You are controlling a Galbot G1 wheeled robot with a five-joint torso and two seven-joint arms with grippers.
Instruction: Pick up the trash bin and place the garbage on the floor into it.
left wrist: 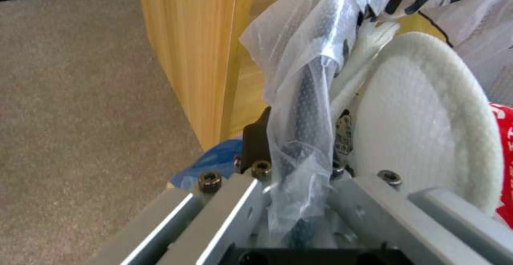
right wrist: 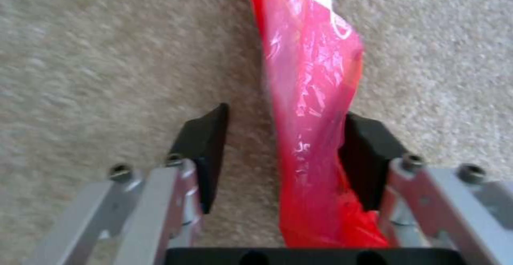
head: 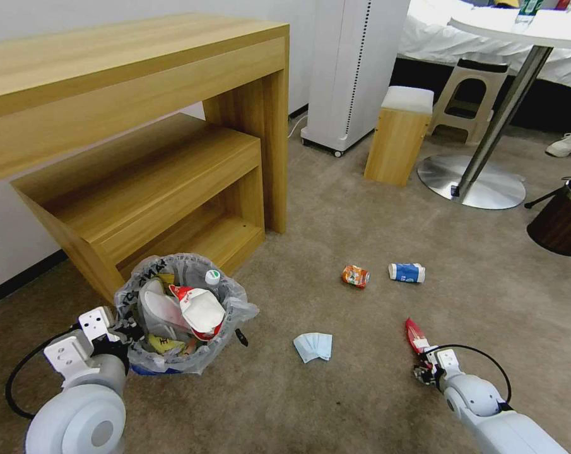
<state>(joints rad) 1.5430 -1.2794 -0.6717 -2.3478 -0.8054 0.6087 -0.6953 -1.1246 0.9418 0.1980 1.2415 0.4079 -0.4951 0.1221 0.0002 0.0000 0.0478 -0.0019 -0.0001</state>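
Observation:
The trash bin (head: 233,301), lined with a crinkly printed bag, stands on the carpet by the wooden desk and holds a white slipper (head: 162,312) and other litter. My left gripper (head: 118,328) is shut on its rim; the left wrist view shows the bag-covered rim (left wrist: 304,108) pinched between the fingers, with the slipper (left wrist: 417,136) just inside. A red wrapper (head: 415,334) lies on the floor, and my right gripper (head: 424,369) stands open around its near end (right wrist: 310,96). Farther off lie an orange can (head: 355,275), a blue-white cup (head: 407,272) and pale-blue tissue (head: 313,346).
A wooden desk (head: 140,94) with a low shelf stands right behind the bin. Farther back are a white appliance (head: 354,63), a small wooden stool (head: 399,135) and a round table's metal base (head: 471,183). A dark-brown bin (head: 563,221) sits at the right edge.

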